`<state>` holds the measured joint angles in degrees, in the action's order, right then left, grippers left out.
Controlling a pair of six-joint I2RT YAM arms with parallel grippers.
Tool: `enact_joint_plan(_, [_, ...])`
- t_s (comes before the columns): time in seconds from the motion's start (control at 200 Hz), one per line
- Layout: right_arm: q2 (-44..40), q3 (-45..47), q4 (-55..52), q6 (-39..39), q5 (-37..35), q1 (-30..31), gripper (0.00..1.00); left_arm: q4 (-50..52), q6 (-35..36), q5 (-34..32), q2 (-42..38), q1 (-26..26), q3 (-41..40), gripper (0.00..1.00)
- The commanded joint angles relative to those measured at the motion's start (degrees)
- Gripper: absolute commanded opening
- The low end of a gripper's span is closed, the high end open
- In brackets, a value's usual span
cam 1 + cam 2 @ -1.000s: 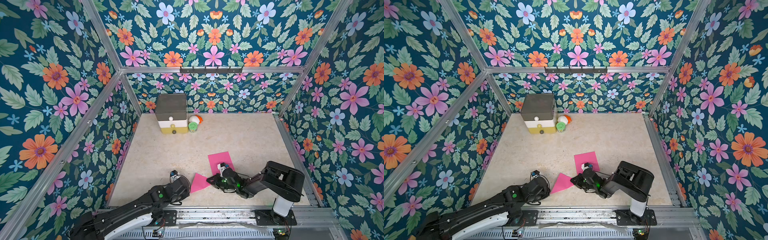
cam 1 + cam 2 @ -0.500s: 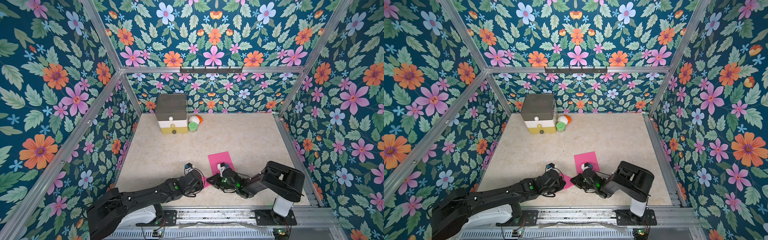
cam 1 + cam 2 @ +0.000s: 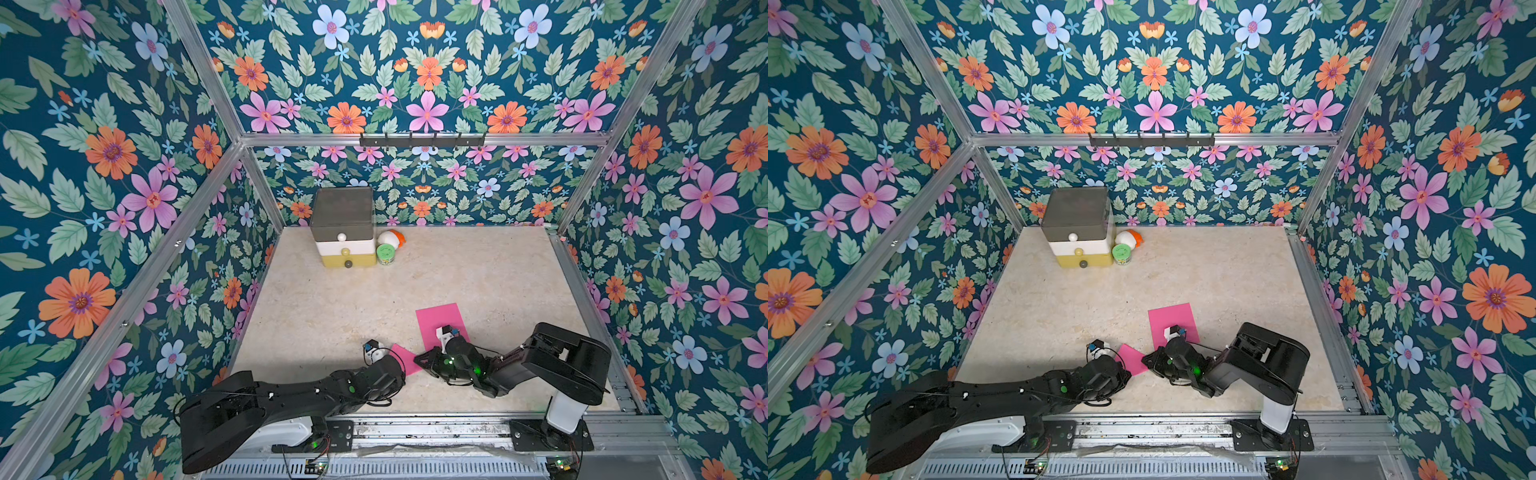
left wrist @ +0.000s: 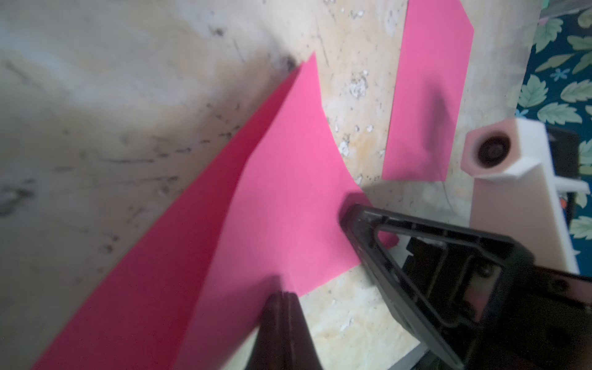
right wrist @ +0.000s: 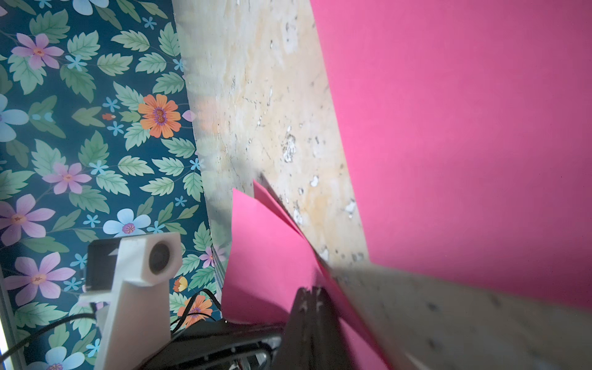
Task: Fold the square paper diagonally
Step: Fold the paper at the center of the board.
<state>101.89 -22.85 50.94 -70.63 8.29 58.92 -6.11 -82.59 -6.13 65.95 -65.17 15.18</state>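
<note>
Pink paper (image 3: 404,358) sits near the table's (image 3: 478,274) front, between your two arms. It's already doubled over: two layers show in the left wrist view, with the upper flap bowed, not flat. Left gripper (image 4: 285,298) has its jaws together, tips at the paper's edge. Right gripper (image 5: 312,296) has its jaws together too, tip touching the upper flap's corner. Can't tell if either pinches a layer. Second pink sheet (image 3: 436,320) lies flat just behind.
</note>
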Motion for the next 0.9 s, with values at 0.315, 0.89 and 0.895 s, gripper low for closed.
enact_joint_plan(0.315, [0.9, 0.9, -12.1, -0.2, -2.5, -0.3, 0.0, 22.4, -9.2, -3.6, -15.0, 0.1, -6.2, 0.0])
enact_joint_plan(0.89, [0.7, 1.5, -11.1, -0.5, -2.4, -0.6, 0.0, 52.4, -14.1, -10.6, -34.0, 0.2, -4.2, 0.0])
enact_joint_plan(0.895, [0.7, 1.5, -11.1, -0.5, -2.4, -0.6, 0.0, 52.6, -14.1, -10.7, -34.1, 0.3, -4.1, 0.0])
